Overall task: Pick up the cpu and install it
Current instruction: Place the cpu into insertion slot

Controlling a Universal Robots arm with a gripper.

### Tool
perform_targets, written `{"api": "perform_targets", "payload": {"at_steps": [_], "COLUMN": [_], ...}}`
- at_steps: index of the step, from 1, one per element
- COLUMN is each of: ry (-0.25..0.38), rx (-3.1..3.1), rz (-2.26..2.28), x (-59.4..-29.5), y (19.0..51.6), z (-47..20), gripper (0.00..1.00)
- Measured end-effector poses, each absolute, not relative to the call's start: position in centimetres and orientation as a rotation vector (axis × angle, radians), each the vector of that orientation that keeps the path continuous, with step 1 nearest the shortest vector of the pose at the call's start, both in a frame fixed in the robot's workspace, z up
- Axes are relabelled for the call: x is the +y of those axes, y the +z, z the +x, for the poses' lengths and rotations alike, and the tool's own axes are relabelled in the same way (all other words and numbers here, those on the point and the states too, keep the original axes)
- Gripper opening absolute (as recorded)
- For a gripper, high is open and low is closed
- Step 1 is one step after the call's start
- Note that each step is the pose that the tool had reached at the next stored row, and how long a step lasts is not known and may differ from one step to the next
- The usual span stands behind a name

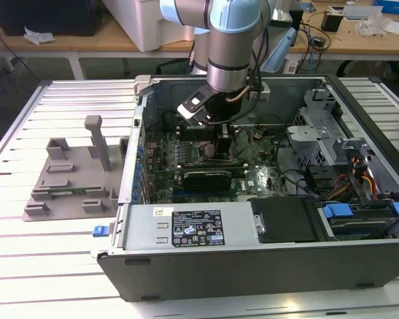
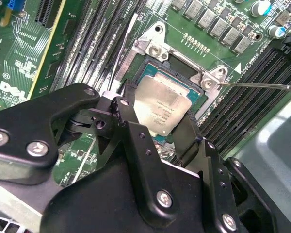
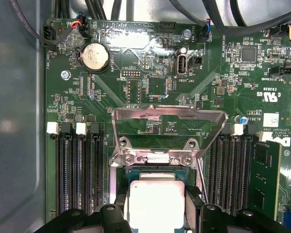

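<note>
Arm: we are seeing the arm (image 1: 229, 46) hanging straight down in the exterior view, with the wrist vertical.
Gripper: we are seeing the gripper (image 2: 157, 114) pointing downward below the wrist.
Fingers: we are seeing both black fingers (image 2: 128, 116) pressing on opposite edges of the cpu (image 2: 161, 99).

The open case (image 1: 253, 266) lies on the desk (image 1: 53, 266), with the tray (image 1: 66, 179) just beside it at the exterior view's left. Inside the case, on the motherboard (image 3: 150, 73), the tool (image 2: 157, 116) is down over the socket (image 2: 153, 73). Its fingers (image 2: 126, 114) sit against two opposite edges of the cpu (image 2: 160, 104) (memory slots (image 3: 77, 170) flank the socket on both sides).
</note>
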State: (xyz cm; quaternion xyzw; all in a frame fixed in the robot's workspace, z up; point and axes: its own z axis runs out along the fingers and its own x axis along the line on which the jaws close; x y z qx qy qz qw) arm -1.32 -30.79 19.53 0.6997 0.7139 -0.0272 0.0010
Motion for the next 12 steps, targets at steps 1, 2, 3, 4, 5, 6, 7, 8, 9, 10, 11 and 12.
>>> {"api": "perform_targets", "payload": {"at_steps": [1, 2, 3, 4, 5, 6, 7, 8, 9, 10, 11, 12], "ry": [-0.085, -0.085, -0.085, -0.085, -0.081, -0.082, -0.084, -0.085, -0.085, -0.085, -0.085, -0.085], "rx": [2.241, 2.241, 2.241, 2.241, 2.242, 2.242, 2.242, 2.242, 2.241, 2.241, 2.241, 2.241], "rz": [2.197, 2.197, 2.197, 2.197, 2.198, 2.197, 2.197, 2.197, 2.197, 2.197, 2.197, 2.197], "x": [-30.8, -30.8, -30.8, -30.8, -30.8, -30.8, -30.8, -30.8, -30.8, -30.8, -30.8, -30.8], "y": [19.5, 19.5, 19.5, 19.5, 19.5, 19.5, 19.5, 19.5, 19.5, 19.7, 20.2, 20.6], "z": [-1.3, -1.3, -1.3, -1.3, -1.3, -1.3, -1.3, -1.3, -1.3, -1.3, -1.3, -1.3], "gripper": [0.55, 0.55, 0.55, 0.55, 0.62, 0.62, 0.62, 0.62, 0.62, 0.62, 0.62, 0.62]}}
